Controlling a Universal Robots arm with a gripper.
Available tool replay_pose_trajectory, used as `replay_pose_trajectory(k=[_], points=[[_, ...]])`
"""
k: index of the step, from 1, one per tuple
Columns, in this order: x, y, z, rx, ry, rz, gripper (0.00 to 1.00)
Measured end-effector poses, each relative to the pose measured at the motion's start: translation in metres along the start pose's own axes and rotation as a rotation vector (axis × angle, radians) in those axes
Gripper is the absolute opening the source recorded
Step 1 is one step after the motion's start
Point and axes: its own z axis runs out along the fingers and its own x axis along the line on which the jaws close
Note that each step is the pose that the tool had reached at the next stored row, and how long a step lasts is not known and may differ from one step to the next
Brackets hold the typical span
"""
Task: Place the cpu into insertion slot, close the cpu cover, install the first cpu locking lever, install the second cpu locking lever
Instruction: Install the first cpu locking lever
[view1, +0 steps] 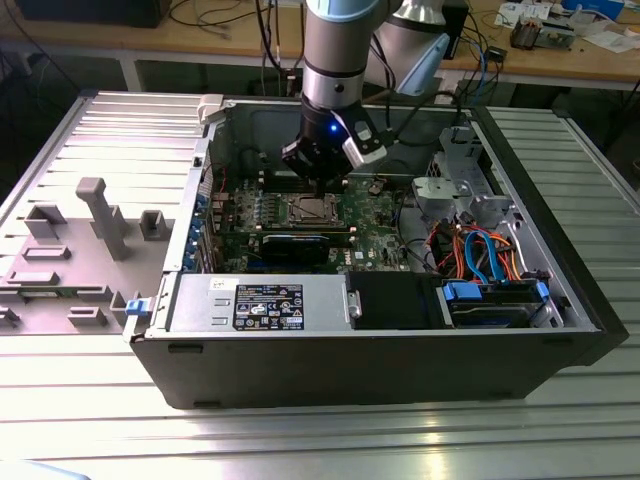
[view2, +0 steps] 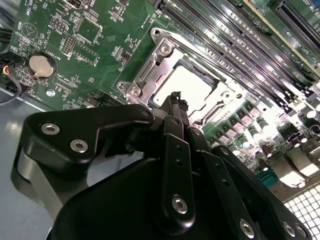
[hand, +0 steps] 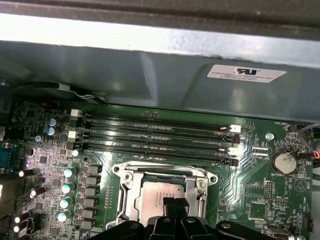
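Note:
The cpu (hand: 152, 192) lies flat in the insertion slot (view1: 312, 209) on the green motherboard, its pale silver top (view2: 187, 84) showing in both wrist views. The cpu cover (hand: 128, 192), a silver metal frame (view2: 149, 69), lies down around the chip, which shows through its window. My gripper (view2: 176, 96) hangs just above the near edge of the socket, and its black fingers are shut together with nothing between them. In the first wrist view the gripper (hand: 175, 203) overlaps the chip's edge. In the exterior view the gripper (view1: 318, 181) stands right over the socket inside the open case.
Long black memory slots (hand: 160, 135) run beside the socket, towards the case wall. A coin battery (hand: 284, 161) sits on the board. A grey power-supply box (view1: 260, 303), a drive bay with coloured cables (view1: 490, 255) and a dark card (view1: 300, 245) crowd the case.

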Motion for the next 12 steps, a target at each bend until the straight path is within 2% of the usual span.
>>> replay_pose_trajectory(k=[12], points=[[0.0001, 0.0005, -0.0088, 0.0082, 0.0009, 0.0, 0.11]])
